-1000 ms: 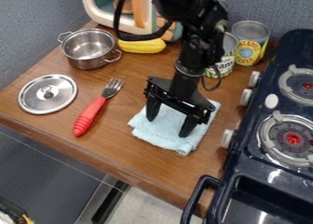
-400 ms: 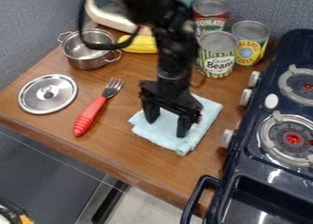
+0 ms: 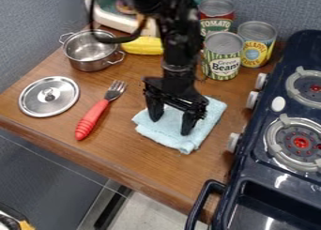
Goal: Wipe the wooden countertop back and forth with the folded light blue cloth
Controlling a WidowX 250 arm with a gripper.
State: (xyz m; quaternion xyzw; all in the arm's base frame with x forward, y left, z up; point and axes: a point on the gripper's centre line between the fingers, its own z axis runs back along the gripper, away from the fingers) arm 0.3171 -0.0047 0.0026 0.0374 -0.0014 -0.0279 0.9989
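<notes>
And the wooden counter point(image 3: 128, 151) is bathed in fairly bright, even light here, its grain plainly lit right to the front edge! White glints are thrown off the steel lid point(image 3: 61, 92) and the pot point(image 3: 93, 65), while small patches of glare are caught on the dark stove point(image 3: 254, 173). Pale brightness is given back by the cloth point(image 3: 166, 132), with soft shading cast about its folds.

Pretty basic corner: grey-blue textured walls point(image 3: 288, 11), a brown wood-look counter point(image 3: 138, 151), navy toy stove point(image 3: 256, 165) on the right, pale speckled floor point(image 3: 147, 212) down below.
</notes>
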